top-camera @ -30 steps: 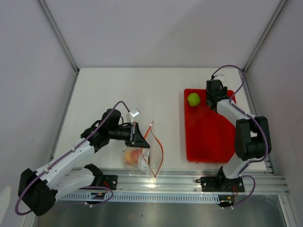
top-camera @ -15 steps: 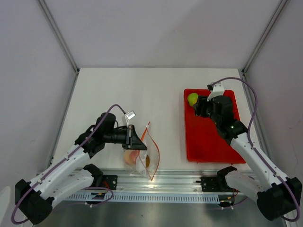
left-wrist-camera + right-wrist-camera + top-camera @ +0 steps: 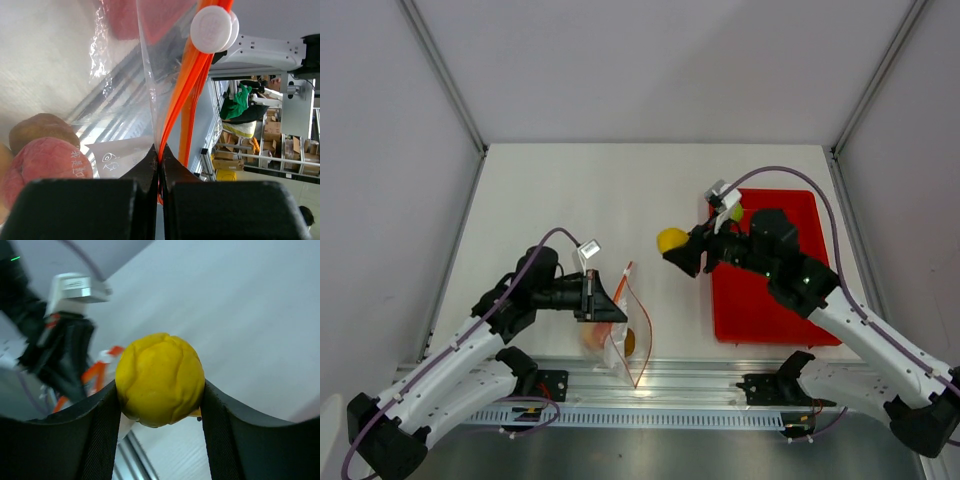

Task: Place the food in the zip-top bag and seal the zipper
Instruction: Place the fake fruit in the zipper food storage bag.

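Right arm has swung off the red tray [image 3: 770, 300] since a sec ago. Right gripper [image 3: 672, 250] now hangs over bare table [image 3: 570, 190], just past the tray's left edge, w/ the yellow pear [image 3: 669, 239] grasped.

Top view: lime-green apple [image 3: 732, 208] sits at the pear's 2 o'clock, on the tray's far-left corner, partly hidden. Zip-top bag [image 3: 620, 335] is at the pear's 7 o'clock, near the table's front edge, mouth gaping. Open room btwn the two. Left gripper [image 3: 616, 310] is clenched on the bag's rim.

Left wrist: jaws pinched tight on the orange zipper [image 3: 192, 85]. White round slider [image 3: 212, 29] at 12. Film is clear and crinkly. Pink-red fruit [image 3: 47, 167] and brownish fruit [image 3: 37, 132] lie inside, at 9.

Right wrist: lumpy matte pear [image 3: 160, 386] is wedged btwn both black fingers [image 3: 95, 430]. Bag mouth at 9.
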Robot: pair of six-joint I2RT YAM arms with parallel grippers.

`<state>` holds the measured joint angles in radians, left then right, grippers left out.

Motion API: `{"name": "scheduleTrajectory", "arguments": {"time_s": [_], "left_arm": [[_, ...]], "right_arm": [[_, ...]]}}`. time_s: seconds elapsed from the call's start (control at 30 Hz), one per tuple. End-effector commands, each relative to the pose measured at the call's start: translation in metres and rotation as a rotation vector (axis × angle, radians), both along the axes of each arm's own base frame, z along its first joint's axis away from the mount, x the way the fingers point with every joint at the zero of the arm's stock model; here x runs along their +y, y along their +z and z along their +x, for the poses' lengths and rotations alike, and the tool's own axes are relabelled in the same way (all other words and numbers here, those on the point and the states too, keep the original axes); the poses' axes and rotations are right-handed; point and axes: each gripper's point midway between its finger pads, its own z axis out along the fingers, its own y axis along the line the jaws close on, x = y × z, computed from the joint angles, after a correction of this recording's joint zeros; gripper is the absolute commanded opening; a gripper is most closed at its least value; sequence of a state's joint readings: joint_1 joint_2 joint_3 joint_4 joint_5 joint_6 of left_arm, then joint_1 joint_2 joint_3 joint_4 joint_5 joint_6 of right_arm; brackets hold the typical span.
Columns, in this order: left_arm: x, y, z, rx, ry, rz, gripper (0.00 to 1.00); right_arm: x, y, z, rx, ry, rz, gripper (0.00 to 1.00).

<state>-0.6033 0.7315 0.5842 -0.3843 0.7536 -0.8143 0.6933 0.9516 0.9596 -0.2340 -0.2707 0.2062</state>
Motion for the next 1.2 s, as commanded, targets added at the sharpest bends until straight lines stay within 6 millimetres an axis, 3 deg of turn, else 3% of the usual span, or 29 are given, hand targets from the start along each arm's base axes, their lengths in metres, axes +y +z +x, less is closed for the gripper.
{"name": "scheduleTrajectory", "arguments": {"time_s": [0.0, 0.07, 0.23, 0.37, 0.53, 0.67, 0.8, 1.17], "left_arm": [[0.000, -0.001, -0.002, 0.012, 0.003, -0.004, 0.00], [0.000, 0.001, -0.002, 0.009, -0.001, 0.000, 0.00], [0.000, 0.005, 0.001, -0.002, -0.003, 0.011, 0.01], [0.000, 0.007, 0.001, -0.009, -0.003, 0.011, 0.01], [0.001, 0.007, 0.003, -0.017, 0.004, 0.023, 0.01], [-0.001, 0.010, 0.005, -0.018, 0.002, 0.024, 0.01], [-0.002, 0.015, 0.007, -0.028, 0.001, 0.018, 0.01], [-0.001, 0.013, 0.006, -0.024, 0.006, 0.032, 0.01]], "right_arm": [[0.045, 0.037, -0.052, -0.091, 0.296, 0.032, 0.00], [0.070, 0.031, -0.084, -0.094, 0.431, -0.003, 0.00], [0.103, 0.028, -0.124, -0.122, 0.609, -0.072, 0.00], [0.111, 0.024, -0.140, -0.094, 0.677, -0.084, 0.00], [0.106, 0.022, -0.157, -0.068, 0.736, -0.093, 0.00], [0.101, 0.017, -0.165, -0.038, 0.765, -0.109, 0.00], [0.097, 0.005, -0.167, 0.006, 0.768, -0.152, 0.08], [0.100, -0.019, -0.161, 0.060, 0.743, -0.222, 0.40]]}}
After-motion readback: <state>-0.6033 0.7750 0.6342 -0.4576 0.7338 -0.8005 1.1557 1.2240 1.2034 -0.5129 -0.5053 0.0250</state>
